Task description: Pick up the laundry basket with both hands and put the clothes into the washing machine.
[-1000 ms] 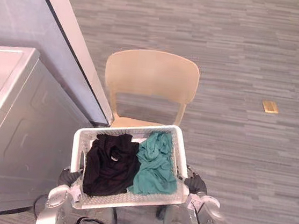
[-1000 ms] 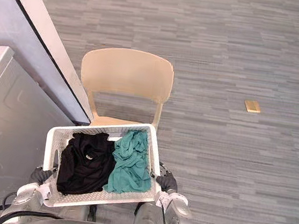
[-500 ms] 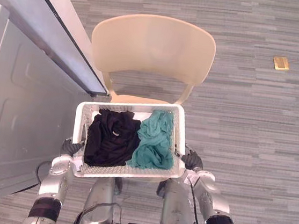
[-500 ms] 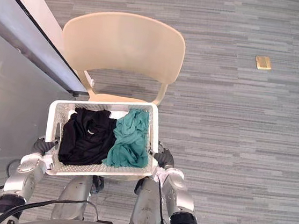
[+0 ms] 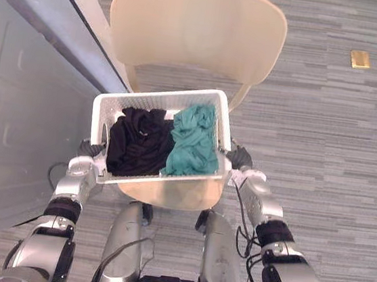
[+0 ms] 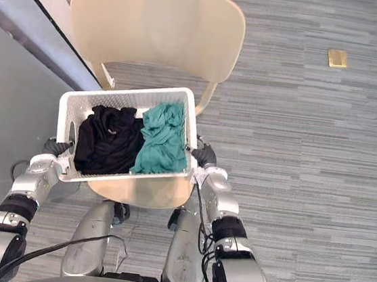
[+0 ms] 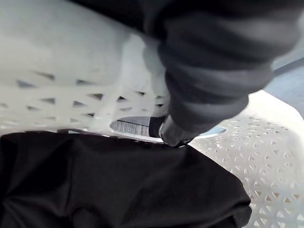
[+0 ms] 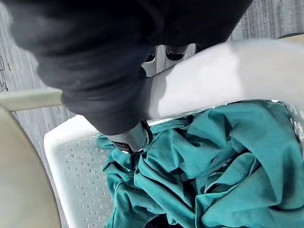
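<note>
I hold a white perforated laundry basket by its two short sides, above the seat of a beige chair. A black garment fills its left half and a teal garment its right half. My left hand grips the left side; in the left wrist view its thumb hooks through the handle slot above the black cloth. On the right rim my right hand is clamped, with its thumb reaching inside over the teal cloth.
The grey washing machine stands close on the left, with a pale wall strip running behind it. The chair's back rises just beyond the basket. A small tan object lies on the grey striped floor at the far right.
The whole view has tilted down toward my arms. The basket now sits farther out from my body, over the chair seat, and both hands keep their hold.
</note>
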Controlling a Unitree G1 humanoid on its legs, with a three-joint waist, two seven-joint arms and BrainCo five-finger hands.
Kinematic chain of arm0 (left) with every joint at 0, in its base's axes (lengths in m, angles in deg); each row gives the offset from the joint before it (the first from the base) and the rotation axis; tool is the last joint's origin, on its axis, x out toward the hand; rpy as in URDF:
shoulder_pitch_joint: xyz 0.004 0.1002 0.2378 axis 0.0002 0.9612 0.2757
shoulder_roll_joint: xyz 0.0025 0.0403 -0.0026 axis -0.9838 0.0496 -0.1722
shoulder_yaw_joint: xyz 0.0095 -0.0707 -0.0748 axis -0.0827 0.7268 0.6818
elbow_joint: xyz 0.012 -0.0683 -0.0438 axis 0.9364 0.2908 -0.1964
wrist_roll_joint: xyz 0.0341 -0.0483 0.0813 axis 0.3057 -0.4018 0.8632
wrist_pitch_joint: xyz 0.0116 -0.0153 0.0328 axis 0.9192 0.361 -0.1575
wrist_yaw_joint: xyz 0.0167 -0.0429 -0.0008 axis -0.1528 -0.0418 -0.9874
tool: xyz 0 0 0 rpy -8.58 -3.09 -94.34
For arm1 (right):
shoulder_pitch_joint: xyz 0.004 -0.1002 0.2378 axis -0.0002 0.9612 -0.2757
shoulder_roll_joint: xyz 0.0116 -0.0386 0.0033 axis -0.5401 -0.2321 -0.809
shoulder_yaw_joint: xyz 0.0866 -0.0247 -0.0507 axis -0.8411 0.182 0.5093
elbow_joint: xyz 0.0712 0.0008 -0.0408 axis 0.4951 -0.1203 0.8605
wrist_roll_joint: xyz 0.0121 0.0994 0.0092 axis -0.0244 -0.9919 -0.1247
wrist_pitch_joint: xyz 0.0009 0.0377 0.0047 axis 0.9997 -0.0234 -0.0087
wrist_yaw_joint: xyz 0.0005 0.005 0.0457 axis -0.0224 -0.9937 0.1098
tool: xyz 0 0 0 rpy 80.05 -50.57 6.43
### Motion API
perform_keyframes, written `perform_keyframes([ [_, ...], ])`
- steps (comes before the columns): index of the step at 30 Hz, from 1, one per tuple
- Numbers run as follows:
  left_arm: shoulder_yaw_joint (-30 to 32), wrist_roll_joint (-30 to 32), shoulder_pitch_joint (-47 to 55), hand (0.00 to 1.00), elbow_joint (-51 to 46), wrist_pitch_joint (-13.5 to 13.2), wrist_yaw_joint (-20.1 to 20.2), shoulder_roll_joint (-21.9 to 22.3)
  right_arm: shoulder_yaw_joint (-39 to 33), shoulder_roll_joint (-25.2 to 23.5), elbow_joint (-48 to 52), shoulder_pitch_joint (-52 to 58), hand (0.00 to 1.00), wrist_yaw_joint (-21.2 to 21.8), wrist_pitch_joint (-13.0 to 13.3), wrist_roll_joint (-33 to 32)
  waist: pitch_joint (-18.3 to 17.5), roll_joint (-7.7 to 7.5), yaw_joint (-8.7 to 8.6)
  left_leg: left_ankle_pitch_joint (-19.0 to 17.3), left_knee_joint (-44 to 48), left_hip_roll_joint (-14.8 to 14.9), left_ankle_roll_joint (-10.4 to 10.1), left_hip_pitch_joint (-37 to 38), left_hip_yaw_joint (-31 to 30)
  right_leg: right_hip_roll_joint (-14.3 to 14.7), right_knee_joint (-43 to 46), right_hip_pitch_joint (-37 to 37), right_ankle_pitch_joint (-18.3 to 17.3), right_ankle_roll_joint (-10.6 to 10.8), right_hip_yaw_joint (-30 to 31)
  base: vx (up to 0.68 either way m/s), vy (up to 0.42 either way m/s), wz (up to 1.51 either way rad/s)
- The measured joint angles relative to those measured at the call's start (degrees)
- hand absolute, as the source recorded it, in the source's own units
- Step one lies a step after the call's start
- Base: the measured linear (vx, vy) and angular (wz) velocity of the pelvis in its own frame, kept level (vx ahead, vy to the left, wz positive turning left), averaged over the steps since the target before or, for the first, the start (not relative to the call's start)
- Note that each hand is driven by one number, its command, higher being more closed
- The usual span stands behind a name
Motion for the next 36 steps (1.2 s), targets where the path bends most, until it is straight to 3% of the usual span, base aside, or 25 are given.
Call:
perform_keyframes([
  [4,-0.1,-0.4,-0.9,1.00,0.9,-0.3,-0.1,-0.2,0.5,-0.4,0.1,-0.1,1.00,-1.1,0.7,-0.2,0.0,0.03,0.22,0.0,0.0,0.4,0.0,-0.1,0.4,0.0,0.1,-0.4,0.1,-0.1,0.0,-0.03,0.011,-0.04],
  [5,-0.2,-0.4,-1.0,0.00,0.9,-0.3,-0.1,-0.2,0.5,-0.6,0.1,-0.1,1.00,-1.2,0.8,-0.2,0.0,0.03,0.32,0.0,0.0,0.4,0.0,-0.1,0.5,0.0,0.2,-0.5,0.1,-0.1,0.0,-0.02,0.008,-0.08],
  [6,-0.2,-0.4,-1.3,0.00,0.9,-0.3,-0.5,-0.2,0.5,-0.9,0.2,-0.1,0.00,-2.0,1.2,-0.3,0.0,0.03,0.41,0.0,0.0,0.5,0.0,-0.2,0.7,0.0,0.3,-0.8,0.1,-0.1,0.0,-0.02,-0.002,-0.06],
  [16,0.0,-0.9,-2.8,0.00,0.8,-0.7,-2.9,0.6,0.5,-1.3,-0.1,0.0,0.00,-4.3,1.7,0.2,0.2,0.33,1.33,-0.2,1.0,1.1,0.1,-0.9,1.3,0.2,0.9,-1.6,0.1,-0.1,0.2,-0.02,-0.002,-0.03],
  [21,0.0,-1.0,-2.6,0.00,-3.7,-0.8,-2.8,0.4,0.5,-0.8,0.5,1.2,0.00,-4.1,0.4,2.5,0.2,0.39,1.90,-0.8,2.0,1.7,0.0,-1.1,1.3,0.7,1.0,-1.6,0.1,0.0,0.3,-0.01,-0.001,-0.02],
  [25,0.0,-0.9,-1.6,0.00,-11.1,-1.5,-1.6,-0.1,-0.3,0.5,5.4,5.7,0.00,-2.1,-1.9,4.8,0.3,0.42,1.98,-1.0,1.9,1.8,-0.1,-1.0,1.3,0.8,1.2,-1.6,0.0,0.3,0.3,0.00,0.001,-0.01],
  [36,-0.1,-1.0,4.0,0.00,-25.9,-2.9,4.4,0.6,-7.5,1.2,16.0,16.3,0.00,1.0,-4.3,7.0,0.2,0.43,1.63,-1.5,1.6,3.0,-0.7,1.1,2.7,1.6,3.4,-1.6,-1.7,0.1,1.4,-0.01,-0.011,-0.06],
])
